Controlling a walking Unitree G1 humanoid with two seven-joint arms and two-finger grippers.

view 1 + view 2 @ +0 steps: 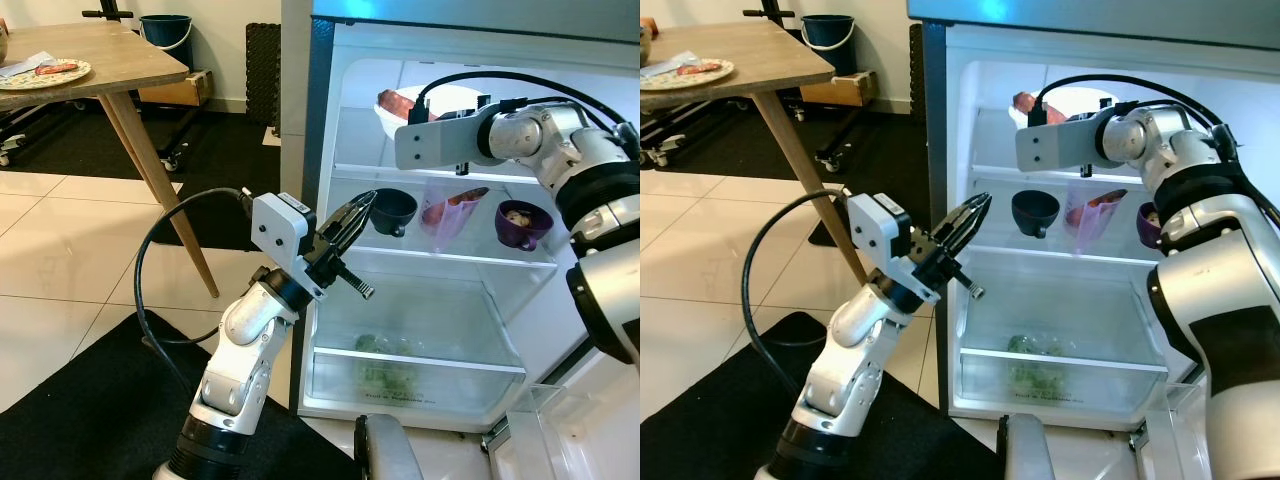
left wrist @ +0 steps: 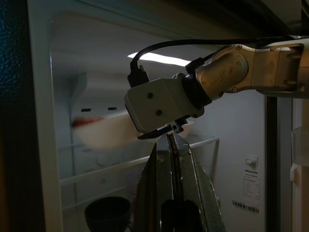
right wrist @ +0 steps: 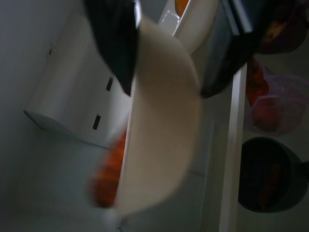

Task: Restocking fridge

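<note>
The right end effector [image 3: 166, 53] is reached into the top shelf [image 1: 440, 176] of the open fridge [image 1: 320, 120], its two black fingers [image 3: 113, 38] open around a white bowl [image 3: 161, 140]. The bowl holds something orange-red and rests tilted over that shelf; in the right wrist view it is blurred. In the head views the bowl [image 1: 420, 108] sits just behind the grey wrist housing of the right arm [image 1: 520, 135].

One shelf lower stand a dark bowl [image 1: 392, 211], a clear plastic bag [image 1: 450, 210] with reddish food inside, and a purple bowl [image 1: 523, 225], side by side from left to right. The dark bowl is apart from the bag. The shelf beneath them is bare glass, and the bottom drawer [image 1: 400, 375] contains green vegetables.

The left end effector [image 1: 357, 208] is raised outside the fridge, at the left edge of its opening, near the dark bowl but not touching it. Its fingers are pressed together and carry nothing.

Off to the left stands a wooden surface [image 1: 90, 70] with a plate [image 1: 45, 72] of food on it. A blue bucket [image 1: 166, 28] sits on a wooden box behind.
</note>
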